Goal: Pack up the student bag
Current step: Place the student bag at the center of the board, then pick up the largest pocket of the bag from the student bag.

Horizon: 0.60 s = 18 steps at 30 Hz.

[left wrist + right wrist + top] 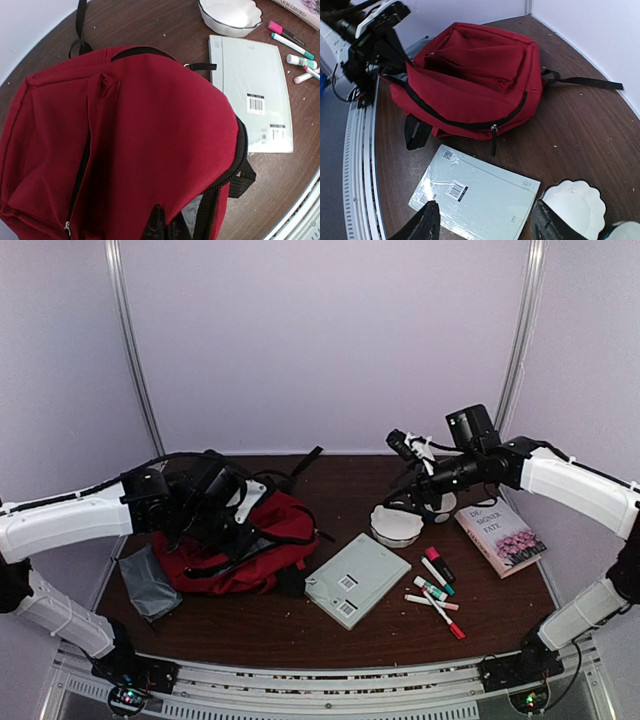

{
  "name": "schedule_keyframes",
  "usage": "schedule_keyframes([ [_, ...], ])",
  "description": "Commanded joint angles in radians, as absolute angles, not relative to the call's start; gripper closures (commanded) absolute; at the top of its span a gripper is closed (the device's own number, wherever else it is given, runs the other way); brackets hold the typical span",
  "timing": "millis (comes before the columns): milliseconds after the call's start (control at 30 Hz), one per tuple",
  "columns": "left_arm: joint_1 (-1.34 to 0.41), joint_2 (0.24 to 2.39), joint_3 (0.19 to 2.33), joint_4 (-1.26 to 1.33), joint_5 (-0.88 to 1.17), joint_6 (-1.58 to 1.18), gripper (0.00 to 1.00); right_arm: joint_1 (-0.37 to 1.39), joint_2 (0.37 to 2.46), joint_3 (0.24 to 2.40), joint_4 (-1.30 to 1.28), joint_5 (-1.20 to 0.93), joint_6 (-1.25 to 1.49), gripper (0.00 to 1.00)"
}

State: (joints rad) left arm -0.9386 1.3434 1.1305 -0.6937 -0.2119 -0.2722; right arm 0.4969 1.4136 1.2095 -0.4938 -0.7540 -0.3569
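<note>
The student bag (pixel 262 540) is a large red backpack with black zippers, lying at the left of the table. My left gripper (pixel 218 520) is shut on the edge of its red top flap (pixel 165 150) and holds it by the open zipper. Grey lining (pixel 192 216) shows in the gap. In the left wrist view the gripper (pixel 169 222) pinches the fabric at the bottom edge. My right gripper (pixel 408 478) hangs open and empty above the table's middle right. In its own view the gripper (pixel 487 227) spans a pale green notebook (pixel 480 192), with the bag (pixel 475 75) beyond.
The pale green notebook (pixel 357 580) lies right of the bag. A white scalloped bowl (pixel 397 525), several markers (pixel 437 590) and a paperback book (pixel 501 536) lie at the right. A small grey pouch (pixel 148 582) lies left of the bag. Black straps (pixel 300 465) trail behind it.
</note>
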Motion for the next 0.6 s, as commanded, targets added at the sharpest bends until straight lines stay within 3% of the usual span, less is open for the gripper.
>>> schedule_keyframes([
  [0,-0.937,1.293,1.025,-0.605,-0.111,-0.373,1.00,0.614,1.486,1.299,-0.640,-0.721,-0.541,0.42],
  [67,-0.938,1.287,1.005,-0.607,-0.084,-0.404,0.95,0.681,1.524,1.329,-0.673,-0.691,-0.605,0.44],
  [133,-0.938,1.270,0.998,-0.621,-0.040,-0.424,0.72,0.755,1.557,1.350,-0.685,-0.651,-0.637,0.46],
  [200,-0.939,1.219,1.003,-0.656,0.007,-0.425,0.55,0.813,1.576,1.367,-0.703,-0.612,-0.643,0.49],
  [333,-0.920,1.015,0.996,-0.769,-0.251,-0.594,0.19,0.878,1.552,1.317,-0.679,-0.609,-0.631,0.49],
  [400,-0.854,0.926,0.985,-0.845,-0.333,-0.682,0.13,0.895,1.546,1.295,-0.642,-0.594,-0.629,0.46],
  [567,-0.614,0.825,0.946,-0.962,-0.335,-0.773,0.12,0.967,1.654,1.395,-0.660,-0.482,-0.662,0.41],
])
